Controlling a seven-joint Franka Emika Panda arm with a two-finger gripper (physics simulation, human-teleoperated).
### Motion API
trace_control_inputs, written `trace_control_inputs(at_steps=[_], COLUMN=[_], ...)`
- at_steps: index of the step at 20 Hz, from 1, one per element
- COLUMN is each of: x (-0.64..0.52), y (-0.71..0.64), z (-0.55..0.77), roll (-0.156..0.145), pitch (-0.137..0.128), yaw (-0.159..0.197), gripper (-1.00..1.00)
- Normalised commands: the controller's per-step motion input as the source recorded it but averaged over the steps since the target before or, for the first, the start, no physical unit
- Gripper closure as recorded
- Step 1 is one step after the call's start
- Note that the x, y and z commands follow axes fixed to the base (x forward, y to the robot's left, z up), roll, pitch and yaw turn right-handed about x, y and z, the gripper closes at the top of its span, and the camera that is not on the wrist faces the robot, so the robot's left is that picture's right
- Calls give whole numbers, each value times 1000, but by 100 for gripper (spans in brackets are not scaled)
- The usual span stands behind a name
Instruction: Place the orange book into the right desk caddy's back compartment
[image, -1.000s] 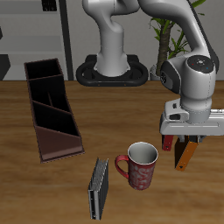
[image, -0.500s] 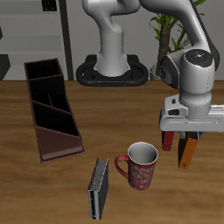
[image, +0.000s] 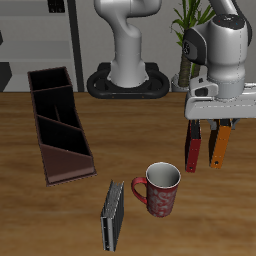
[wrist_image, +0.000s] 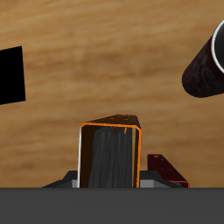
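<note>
My gripper (image: 213, 122) is shut on the top of the orange book (image: 218, 147) and holds it upright, clear of the table. In the wrist view the orange book (wrist_image: 109, 156) shows its orange covers and grey page edges between the jaws. The desk caddy (image: 58, 122) lies across the table from the gripper, its sloped low end toward the front edge. Its back compartment (image: 48, 82) is the empty end section farthest back.
A dark-red book (image: 192, 148) stands upright right beside the held book and also shows in the wrist view (wrist_image: 166, 168). A red patterned mug (image: 160, 188) and a grey-black book (image: 113, 215) stand near the front edge between gripper and caddy. The robot base (image: 128, 80) is behind.
The gripper has risen and moved back a little with the orange book in it, lifting the book off the table. The dark-red book now shows beside it.
</note>
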Motion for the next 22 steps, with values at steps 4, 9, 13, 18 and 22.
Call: trace_control_inputs(at_steps=[4, 9, 13, 18, 22], x=[-320, -141, -379, -374, -435], y=[-162, -130, -181, -166, -215], z=[599, 396, 619, 436, 337], roll=[5, 5, 33, 46, 61], pitch=[-81, -47, -72, -26, -47], yaw=[20, 23, 66, 48, 135], gripper=[100, 100, 100, 100, 100])
